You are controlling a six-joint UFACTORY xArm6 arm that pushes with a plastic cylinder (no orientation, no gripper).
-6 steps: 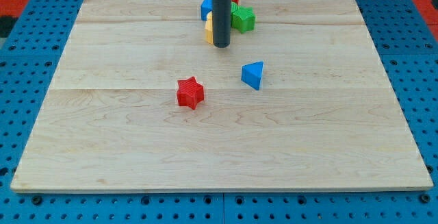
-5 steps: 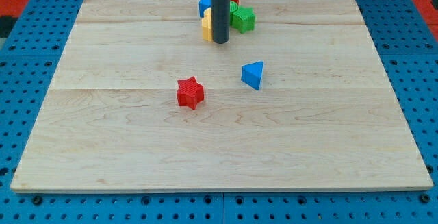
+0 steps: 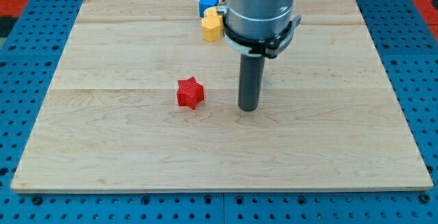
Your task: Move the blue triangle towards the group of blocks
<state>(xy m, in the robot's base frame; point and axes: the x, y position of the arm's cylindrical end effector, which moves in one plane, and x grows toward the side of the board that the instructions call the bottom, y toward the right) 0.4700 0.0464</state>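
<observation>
My tip (image 3: 248, 107) rests on the wooden board (image 3: 123, 142), right of the red star (image 3: 190, 92) and a little nearer the view's bottom. The blue triangle does not show; the rod and the arm's wide grey body stand over the spot where it lay. The group of blocks sits at the view's top centre. Only a blue block (image 3: 207, 5), two yellow blocks and a sliver of the red block of that group show, at the arm's left edge; the arm hides the others.
The board lies on a blue pegboard table (image 3: 27, 80). The arm's grey body (image 3: 261, 8) covers the top centre of the board.
The rod has moved from beside the group at the view's top down and to the right. It now stands over the blue triangle's earlier spot and hides it, with the green blocks and most of the red one.
</observation>
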